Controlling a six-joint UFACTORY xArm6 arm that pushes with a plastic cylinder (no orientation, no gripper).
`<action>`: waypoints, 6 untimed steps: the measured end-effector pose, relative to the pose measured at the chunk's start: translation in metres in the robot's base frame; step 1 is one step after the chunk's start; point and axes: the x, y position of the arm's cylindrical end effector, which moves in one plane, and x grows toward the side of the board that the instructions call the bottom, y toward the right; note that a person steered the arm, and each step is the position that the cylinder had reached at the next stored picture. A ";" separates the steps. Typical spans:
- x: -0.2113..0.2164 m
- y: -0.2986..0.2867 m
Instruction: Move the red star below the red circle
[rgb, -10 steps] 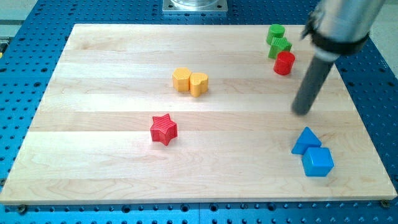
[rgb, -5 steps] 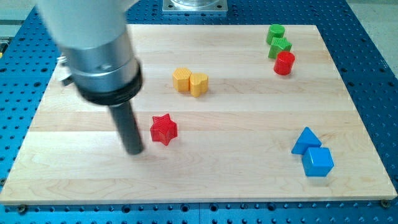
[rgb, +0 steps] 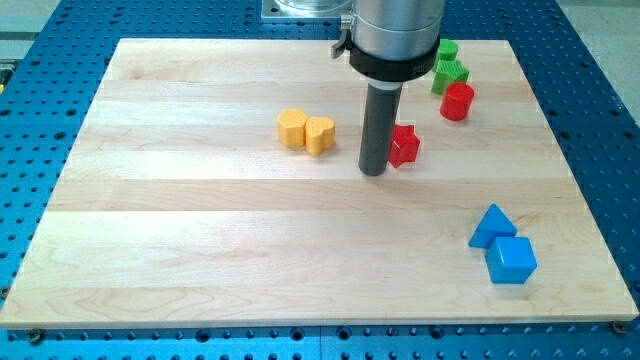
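Observation:
The red star (rgb: 405, 146) lies right of the board's middle, below and to the left of the red circle (rgb: 457, 101). My tip (rgb: 373, 171) touches the star's left side. The red circle stands near the view's top right, just below a green star-like block (rgb: 449, 75) and a green circle (rgb: 445, 51). The rod's wide upper part hides some of the board at the view's top.
A yellow hexagon (rgb: 291, 128) and a yellow heart (rgb: 319, 134) sit together left of my tip. A blue triangle (rgb: 491, 226) and a blue cube (rgb: 511, 259) sit at the lower right. The wooden board (rgb: 150, 260) lies on a blue perforated table.
My tip swept from the board's right to the star's left, then pushed the star up and to the right, from the lower middle to near the red circle.

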 end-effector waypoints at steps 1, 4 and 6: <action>-0.026 0.062; -0.022 0.012; -0.043 0.061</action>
